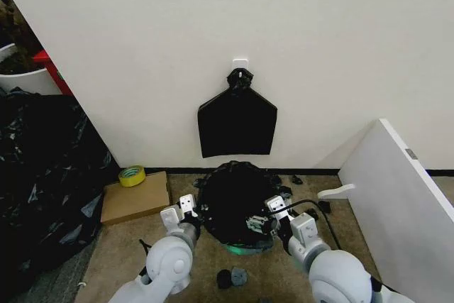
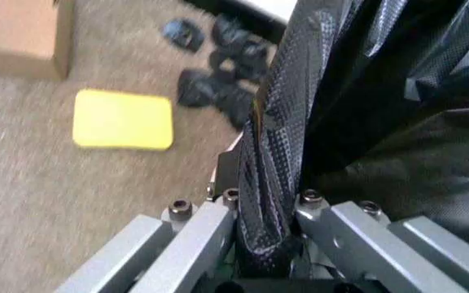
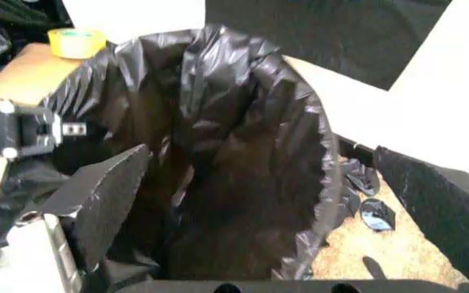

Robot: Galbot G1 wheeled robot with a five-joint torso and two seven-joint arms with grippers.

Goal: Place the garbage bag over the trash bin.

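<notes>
the left gripper (image 1: 186,208) has its fingers clamped on the bag (image 1: 234,196) draped over the bin (image 1: 245,249) on the floor, while the right gripper (image 1: 278,212) is open and holding nothing; pull both sides down evenly.

thin glossy crinkled plastic garbage bag (image 3: 243,140) above rough matt carpet (image 2: 47,183).
</notes>
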